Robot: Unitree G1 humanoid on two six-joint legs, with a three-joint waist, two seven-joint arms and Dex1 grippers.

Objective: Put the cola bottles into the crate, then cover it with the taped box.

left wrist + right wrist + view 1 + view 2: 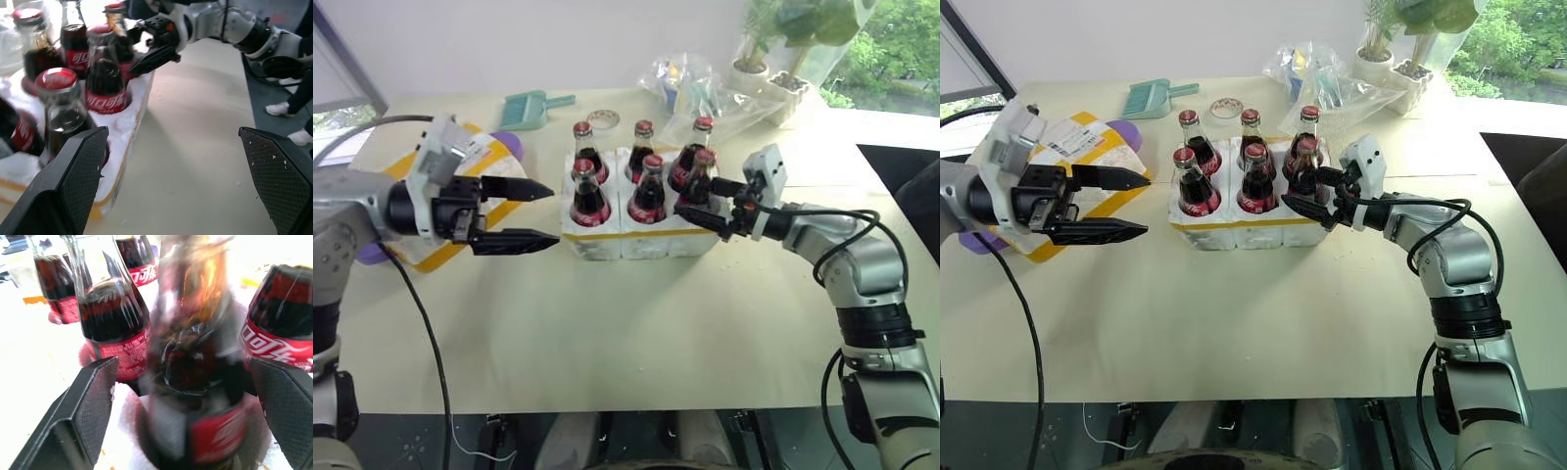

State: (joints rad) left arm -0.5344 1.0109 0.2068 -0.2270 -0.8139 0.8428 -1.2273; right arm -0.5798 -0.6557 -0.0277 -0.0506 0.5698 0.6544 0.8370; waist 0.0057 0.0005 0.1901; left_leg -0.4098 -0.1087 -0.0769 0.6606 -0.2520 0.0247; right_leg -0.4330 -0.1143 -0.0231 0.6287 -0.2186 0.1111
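Note:
Several cola bottles [590,191] with red caps and red labels stand upright in the wells of the white crate [636,240] at the middle of the table. My right gripper [697,196] is open, one finger on each side of the front right bottle [195,372], which stands in its well. My left gripper [553,214] is open and holds nothing, just left of the crate, pointing at it. Behind it lies the taped box [487,155] with yellow bands and a white label. The left wrist view shows the bottles [102,83] and the right gripper [151,46] beyond them.
A teal dustpan [530,108] and a small round dish [603,118] lie behind the crate. Clear plastic bags [690,83] and potted plants [764,49] crowd the far right corner. Bare table stretches in front of the crate toward the near edge.

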